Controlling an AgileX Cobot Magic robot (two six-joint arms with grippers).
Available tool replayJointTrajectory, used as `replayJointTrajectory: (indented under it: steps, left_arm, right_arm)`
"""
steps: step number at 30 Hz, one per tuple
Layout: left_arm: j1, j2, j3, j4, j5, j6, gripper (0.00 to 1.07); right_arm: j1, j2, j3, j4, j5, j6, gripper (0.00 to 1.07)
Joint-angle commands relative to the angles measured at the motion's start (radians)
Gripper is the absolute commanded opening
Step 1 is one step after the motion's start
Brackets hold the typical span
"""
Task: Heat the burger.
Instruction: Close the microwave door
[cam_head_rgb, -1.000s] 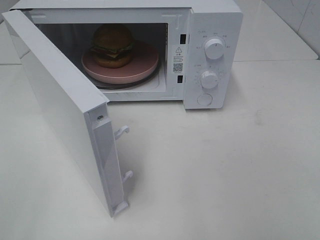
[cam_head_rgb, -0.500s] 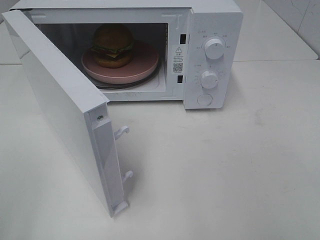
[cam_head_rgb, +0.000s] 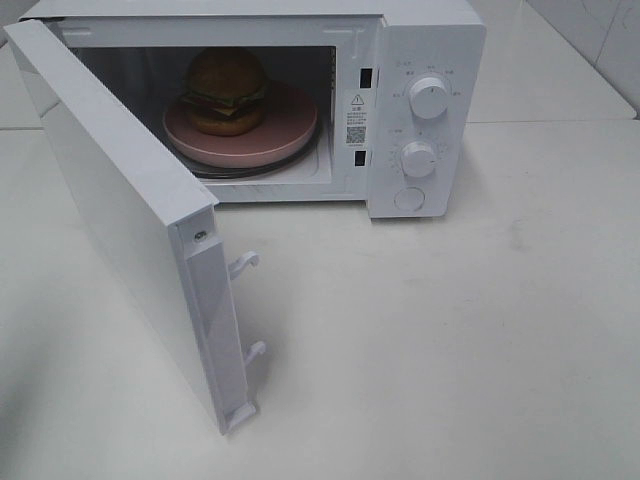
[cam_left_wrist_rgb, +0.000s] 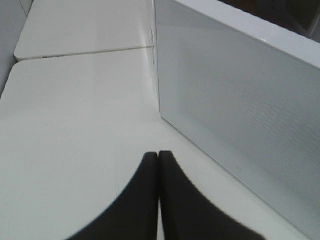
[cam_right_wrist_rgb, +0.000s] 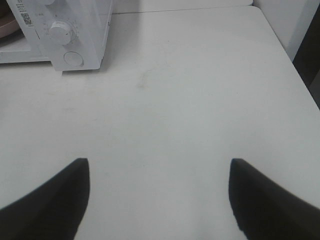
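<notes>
The burger (cam_head_rgb: 226, 90), with its brown bun and green lettuce, sits on a pink plate (cam_head_rgb: 290, 130) inside the open white microwave (cam_head_rgb: 425, 60). The microwave door (cam_head_rgb: 120, 210) swings out toward the front left. Neither arm shows in the high view. My left gripper (cam_left_wrist_rgb: 159, 156) is shut with nothing between its black fingers, and it hovers over the table close to the outer face of the door (cam_left_wrist_rgb: 240, 115). Over bare table, well in front of the microwave's control panel (cam_right_wrist_rgb: 65, 35), my right gripper (cam_right_wrist_rgb: 159, 167) stands open and empty.
Two knobs (cam_head_rgb: 428, 97) and a round button (cam_head_rgb: 408, 198) sit on the microwave's right panel. Door latch hooks (cam_head_rgb: 245, 263) stick out from the door's edge. The white table (cam_head_rgb: 450, 340) stretches in front and to the right, with a wall edge at the far right.
Nothing has moved in the high view: the burger, the plate and the door stand as before.
</notes>
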Motion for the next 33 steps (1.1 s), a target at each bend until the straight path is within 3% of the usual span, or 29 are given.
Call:
replayJointTrajectory:
  steps: [1, 9, 11, 12, 14, 17, 19, 20, 21, 22, 25, 27, 33]
  left_arm:
    - [-0.007, 0.044, 0.002, -0.008, -0.113, 0.017, 0.00]
    - [-0.007, 0.201, 0.133, -0.008, -0.487, 0.018, 0.00]
    - [-0.007, 0.276, 0.219, -0.008, -0.687, 0.006, 0.00]
    - [-0.007, 0.276, 0.219, -0.008, -0.687, 0.006, 0.00]
    - [-0.007, 0.331, 0.276, -0.001, -0.849, 0.006, 0.00]
    - [-0.007, 0.352, 0.293, 0.007, -0.896, 0.004, 0.00]
    - [-0.007, 0.432, 0.332, 0.093, -1.019, -0.071, 0.00]
    - [-0.007, 0.432, 0.332, 0.093, -1.019, -0.071, 0.00]
    - [-0.007, 0.456, 0.335, 0.137, -1.044, -0.105, 0.00]
    - [-0.007, 0.504, 0.335, 0.229, -1.087, -0.180, 0.00]
    - [-0.007, 0.522, 0.335, 0.284, -1.115, -0.214, 0.00]
    - [-0.007, 0.600, 0.335, 0.438, -1.205, -0.323, 0.00]
    - [-0.007, 0.680, 0.331, 0.513, -1.294, -0.358, 0.00]
  right_arm:
    - [-0.008, -0.028, 0.000, -0.004, -0.016, 0.009, 0.75]
    - [-0.008, -0.028, 0.000, -0.004, -0.016, 0.009, 0.75]
    - [-0.008, -0.028, 0.000, -0.004, -0.016, 0.009, 0.75]
    - [-0.008, -0.028, 0.000, -0.004, -0.016, 0.009, 0.75]
    - [-0.008, -0.028, 0.000, -0.004, -0.016, 0.009, 0.75]
    - [-0.008, -0.028, 0.000, -0.004, -0.016, 0.009, 0.75]
    - [-0.008, -0.028, 0.000, -0.004, -0.016, 0.009, 0.75]
    - [-0.008, -0.028, 0.000, -0.004, -0.016, 0.009, 0.75]
    - [-0.008, -0.028, 0.000, -0.004, -0.016, 0.009, 0.75]
    - [-0.008, -0.028, 0.000, -0.004, -0.016, 0.009, 0.75]
    - [-0.008, -0.028, 0.000, -0.004, -0.016, 0.009, 0.75]
    - [-0.008, -0.028, 0.000, -0.004, -0.016, 0.009, 0.75]
    - [-0.008, -0.028, 0.000, -0.004, -0.016, 0.009, 0.75]
